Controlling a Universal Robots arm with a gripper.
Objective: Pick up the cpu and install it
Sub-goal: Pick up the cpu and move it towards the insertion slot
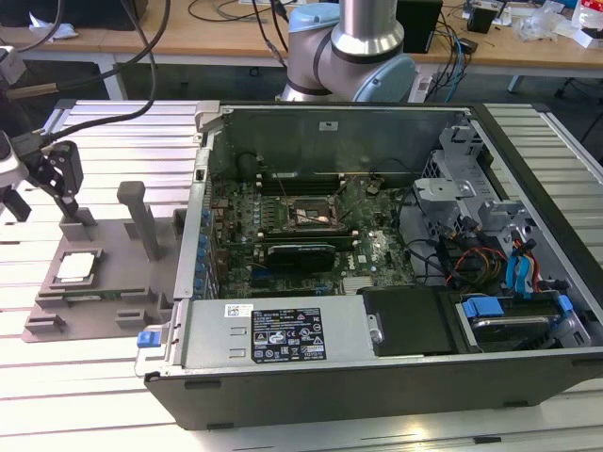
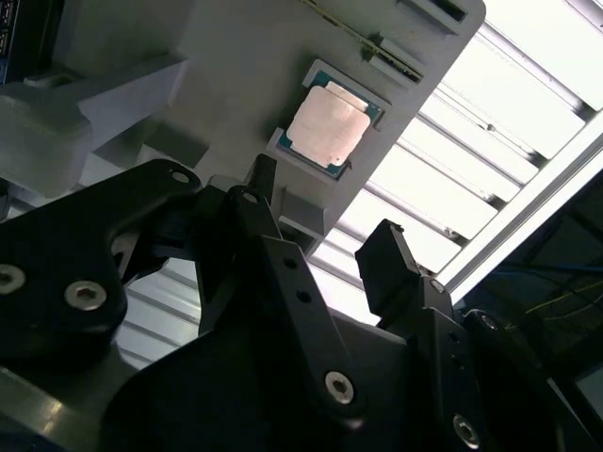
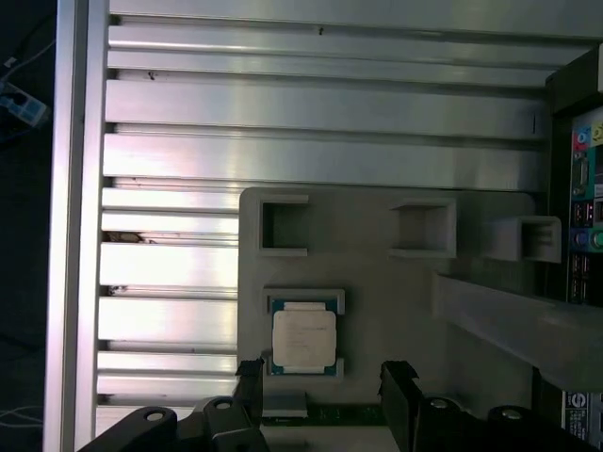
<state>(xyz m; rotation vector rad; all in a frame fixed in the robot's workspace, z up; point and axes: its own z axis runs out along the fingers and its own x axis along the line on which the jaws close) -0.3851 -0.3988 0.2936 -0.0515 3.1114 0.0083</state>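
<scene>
The cpu (image 1: 77,266), a small square chip with a silvery top, lies flat in a recess of the grey plastic tray (image 1: 113,282) at the exterior view's left. Both wrist views show the cpu (image 2: 327,130) (image 3: 303,339) just beyond my fingertips. My gripper (image 1: 45,191) hangs above the tray's far end, a little above the chip. It is open (image 2: 320,212) (image 3: 323,372), nothing sits between its black fingers (image 3: 399,377), and it touches nothing. The motherboard socket (image 1: 309,215) sits inside the open computer case, well away at the exterior view's right.
The open computer case (image 1: 377,358) lies on the slatted aluminium table (image 1: 122,141), its wall right beside the tray. Upright grey posts (image 1: 141,217) rise from the tray near the chip. A black card (image 1: 301,252), cables and a drive cage (image 1: 471,217) crowd the case.
</scene>
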